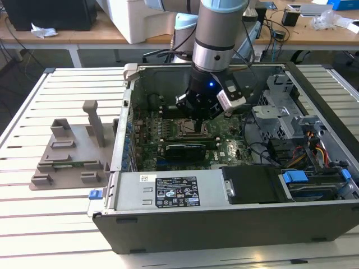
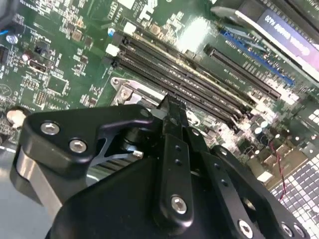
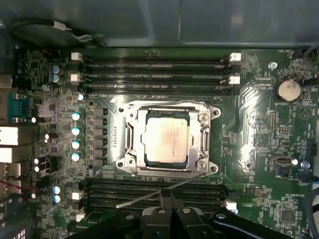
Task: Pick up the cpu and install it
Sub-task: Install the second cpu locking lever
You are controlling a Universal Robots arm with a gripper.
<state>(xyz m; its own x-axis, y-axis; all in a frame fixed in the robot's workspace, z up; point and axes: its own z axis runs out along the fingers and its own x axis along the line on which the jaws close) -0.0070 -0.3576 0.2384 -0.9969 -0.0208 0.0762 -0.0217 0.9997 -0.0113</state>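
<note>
1. Slatted white table (image 1: 61, 224) carries an open computer case (image 1: 224, 213), laid on its side so the motherboard (image 1: 168, 151) faces up and can be reached from above; desks with cables are seen behind it.
2. Landmark used below: the motherboard socket (image 3: 167, 139), a dark metal-framed square at the board's centre.
3. The cpu (image 3: 166, 141) is seen lying flat inside the socket frame in the first wrist view, silvery top up, edges square to the frame. It appears seated, so the placing step is judged done.
4. The gripper (image 3: 169, 199) is held just beside the socket, on the side of the lower memory slots (image 3: 154, 191), with nothing between its fingers. The fingers (image 2: 172, 112) are seen pressed together in the second wrist view.
5. The thin wire lever (image 3: 164, 191) of the socket runs at a slant from the frame's corner across those slots, towards the fingertips. It is not latched flat, so the retention is judged unfinished; contact between tips and lever cannot be told.
6. In the exterior view the arm (image 1: 216, 33) stands near vertical over the socket, giving the wrist camera a straight look down.
7. A grey plastic tray (image 1: 70, 154) with upright posts sits on the table outside the case, well apart from the socket.
</note>
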